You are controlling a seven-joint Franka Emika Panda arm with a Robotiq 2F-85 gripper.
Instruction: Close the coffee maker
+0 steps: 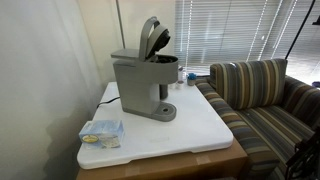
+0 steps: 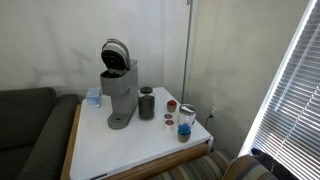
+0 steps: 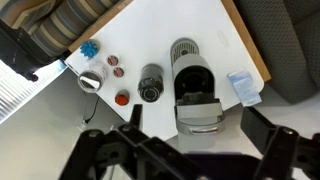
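In the wrist view the gripper [image 3: 190,114] fills the bottom edge, its two dark fingers [image 3: 118,125] spread wide apart and holding nothing. It hangs well above the coffee maker [image 3: 197,95]. The grey machine stands on the white worktop [image 3: 200,25], and its hinged lid [image 1: 150,35] is tilted up and open in both exterior views, so the dark brew head shows beneath it. Just beside the machine stands a dark cylindrical canister [image 3: 150,85]. On the machine's other side a pale blue packet [image 3: 242,88] lies near the worktop's edge. Beyond the canister sit small reddish round items [image 3: 122,98] and a drinking glass [image 3: 90,81]. A striped sofa [image 1: 260,95] stands against one side of the worktop and a dark sofa [image 2: 30,120] against another. Window blinds [image 1: 230,30] hang behind.
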